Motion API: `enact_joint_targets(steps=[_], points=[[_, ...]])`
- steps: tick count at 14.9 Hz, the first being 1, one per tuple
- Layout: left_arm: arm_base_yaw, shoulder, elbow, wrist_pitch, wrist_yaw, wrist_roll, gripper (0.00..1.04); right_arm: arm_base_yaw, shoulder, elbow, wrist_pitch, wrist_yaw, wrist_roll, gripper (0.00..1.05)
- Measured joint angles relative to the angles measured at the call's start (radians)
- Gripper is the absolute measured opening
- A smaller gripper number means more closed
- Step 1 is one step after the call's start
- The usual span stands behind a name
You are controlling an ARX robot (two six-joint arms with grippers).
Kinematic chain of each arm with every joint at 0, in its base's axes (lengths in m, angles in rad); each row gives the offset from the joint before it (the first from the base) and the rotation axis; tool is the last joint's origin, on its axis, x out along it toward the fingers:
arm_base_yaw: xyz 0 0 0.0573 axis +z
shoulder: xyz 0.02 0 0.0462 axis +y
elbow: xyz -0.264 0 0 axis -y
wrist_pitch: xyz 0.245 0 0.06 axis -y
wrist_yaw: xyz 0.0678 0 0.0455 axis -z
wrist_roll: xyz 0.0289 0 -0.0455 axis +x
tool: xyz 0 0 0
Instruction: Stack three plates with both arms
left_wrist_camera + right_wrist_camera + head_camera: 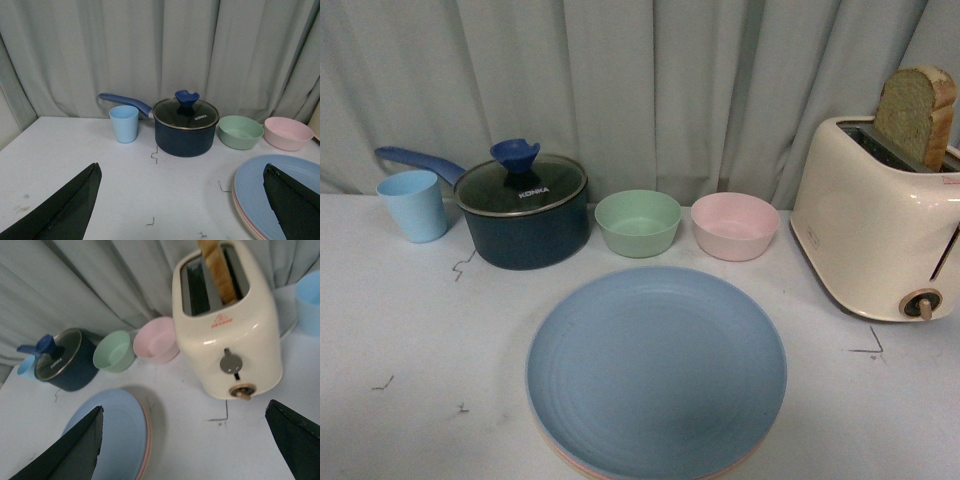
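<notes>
On the bench (410, 330), seen from the front, the plates sit stacked near the front edge: the blue plate (656, 370) on top, with thin pink and cream rims just showing under its lower edge. No arm shows here. Behind the stack stand a green bowl (638, 222) and a pink bowl (734, 225), both empty as far as can be seen. To their left a dark pot (523, 212) wears a glass lid, its contents hidden, and a light blue cup (413, 204) stands beside its handle. A toaster (880, 215) at the right holds a bread slice (916, 115) upright in one slot.

From the left wrist, the left gripper (182, 202) has its jaws spread wide and holds nothing; the stack's edge (250, 192) lies just by one jaw. Cup, pot and bowls stand beyond.

From the right wrist, the right gripper (190, 445) is also wide and holds nothing, above bare bench between the stack (117, 432) and the toaster (227, 325). A pink rim shows under the blue plate here.

My judgement: the stacking looks done. The plates seem light, stiff and matte, not fragile, but shallow and wide, so a rim pinch is the only hold, and a plate would tilt if taken at one side alone.
</notes>
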Motion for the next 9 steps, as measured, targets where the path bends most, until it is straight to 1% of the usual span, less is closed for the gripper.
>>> enact_joint_targets(steps=[1, 2, 3, 4, 5, 8, 9], points=[[0.0, 0.0, 0.0, 0.0, 0.0, 0.0, 0.98, -0.032, -0.046, -0.001, 0.003, -0.01, -0.012, 0.98], [0.0, 0.0, 0.0, 0.0, 0.0, 0.0, 0.98, -0.021, -0.07, -0.071, 0.227, 0.107, -0.078, 0.89], [0.0, 0.0, 0.0, 0.0, 0.0, 0.0, 0.98, 0.003, -0.15, -0.174, 0.343, 0.216, -0.176, 0.77], [0.0, 0.0, 0.0, 0.0, 0.0, 0.0, 0.98, 0.024, -0.253, -0.246, 0.346, 0.266, -0.233, 0.64], [0.0, 0.0, 0.0, 0.0, 0.0, 0.0, 0.98, 0.039, -0.314, -0.273, 0.357, 0.292, -0.257, 0.53], [0.0, 0.0, 0.0, 0.0, 0.0, 0.0, 0.98, 0.075, -0.388, -0.345, 0.352, 0.33, -0.28, 0.25], [0.0, 0.0, 0.0, 0.0, 0.0, 0.0, 0.98, 0.089, -0.416, -0.381, 0.335, 0.344, -0.285, 0.13]])
